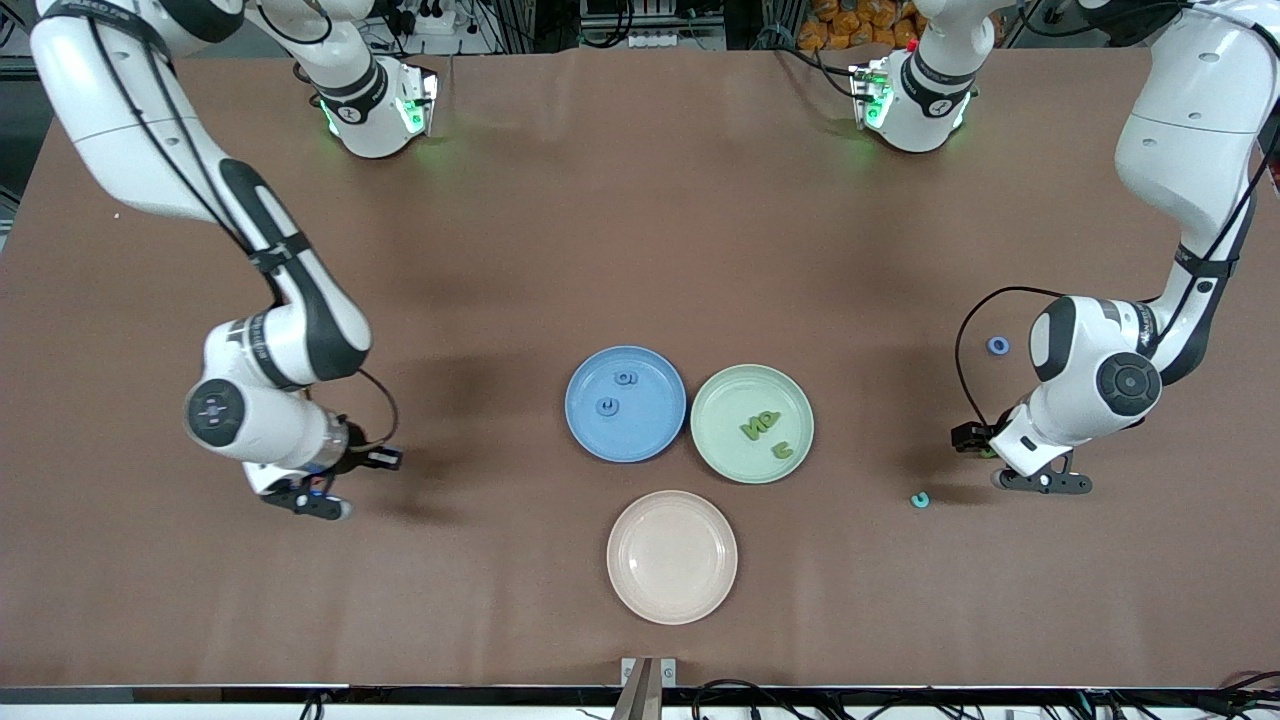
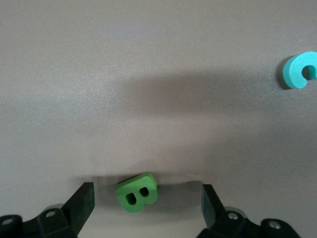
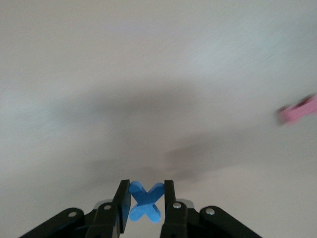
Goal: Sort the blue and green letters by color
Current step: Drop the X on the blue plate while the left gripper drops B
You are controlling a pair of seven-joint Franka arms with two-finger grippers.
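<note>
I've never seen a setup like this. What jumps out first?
Three plates sit mid-table: a blue plate holding blue letters, a green plate holding green letters, and a pink plate nearest the camera. The right gripper pinches a blue X, while the left gripper straddles a green B on the table, fingers open.

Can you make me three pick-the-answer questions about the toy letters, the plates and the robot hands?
1. Where is the chunky green letter B?
A. On the round pink plate
B. On the brown table between the left hand's fingers
C. On the round blue plate

2. How many letters lie on the round blue plate?
A. Two
B. Four
C. None

3. What is the right hand doing?
A. Open over a plate
B. Shut on nothing
C. Shut on the blue letter X

Answers: 1 B, the left wrist view shows it between spread fingers. 2 A, two blue pieces show there. 3 C, both fingers press the X.
</note>
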